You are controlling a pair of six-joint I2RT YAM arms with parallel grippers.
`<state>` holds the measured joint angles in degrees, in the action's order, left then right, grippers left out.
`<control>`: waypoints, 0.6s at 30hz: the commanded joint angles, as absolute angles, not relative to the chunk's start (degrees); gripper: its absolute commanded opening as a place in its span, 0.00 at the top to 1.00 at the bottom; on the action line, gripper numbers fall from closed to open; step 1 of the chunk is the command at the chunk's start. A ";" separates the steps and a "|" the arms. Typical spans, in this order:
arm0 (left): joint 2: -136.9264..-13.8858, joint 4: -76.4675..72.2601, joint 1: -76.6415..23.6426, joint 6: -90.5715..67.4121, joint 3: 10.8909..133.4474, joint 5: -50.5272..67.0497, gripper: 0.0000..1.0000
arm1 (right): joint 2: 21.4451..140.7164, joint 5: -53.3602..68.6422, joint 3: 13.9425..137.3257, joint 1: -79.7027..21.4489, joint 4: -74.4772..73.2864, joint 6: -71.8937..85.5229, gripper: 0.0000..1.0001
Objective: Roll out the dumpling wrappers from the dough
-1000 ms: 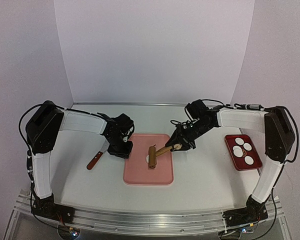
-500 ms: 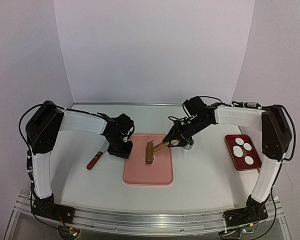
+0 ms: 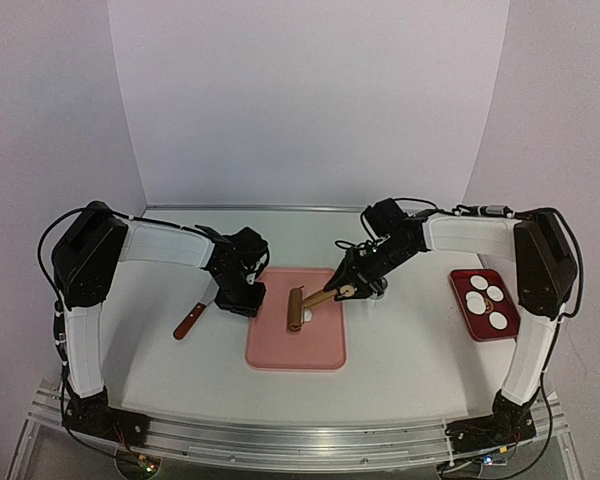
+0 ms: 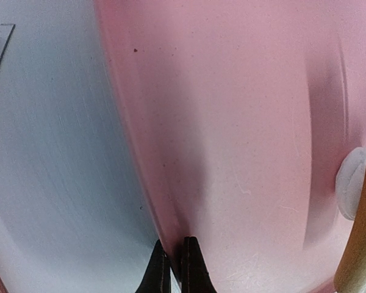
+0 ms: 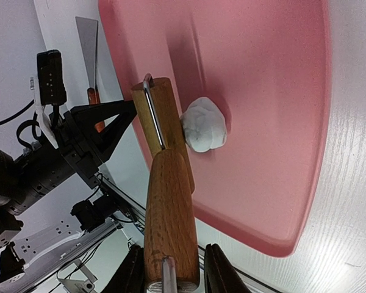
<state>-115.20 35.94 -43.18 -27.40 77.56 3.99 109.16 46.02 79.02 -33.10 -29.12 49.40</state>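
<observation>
Rolling the dough flat on the pink mat (image 5: 262, 91) with the pin.
Our right jaws pinch the wooden handle of the rolling pin (image 5: 165, 183). The dough (image 5: 202, 124), a rounded lump not yet flattened, sits on the mat ahead of them against the roller's side. Our left jaws are pressed together, tips down at the mat's edge, with the lump well off to their side. We judge the step calls for bringing the roller squarely over the lump, bearing down evenly, and passing from several directions so the sheet thins uniformly while the left jaws stop the mat sliding. Finished dumpling wrappers (image 3: 478, 283) lie on the red tray (image 3: 487, 308), well apart from both jaws.
</observation>
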 commanded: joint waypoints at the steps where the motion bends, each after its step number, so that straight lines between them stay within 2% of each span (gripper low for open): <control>1: -116.19 39.46 -43.41 -26.01 78.24 1.81 1.00 | 108.21 41.88 79.46 -33.05 -31.04 50.48 1.00; 18: -114.09 39.43 -43.42 -27.68 75.16 -1.23 1.00 | 107.51 36.02 75.21 -31.95 -38.80 54.51 1.00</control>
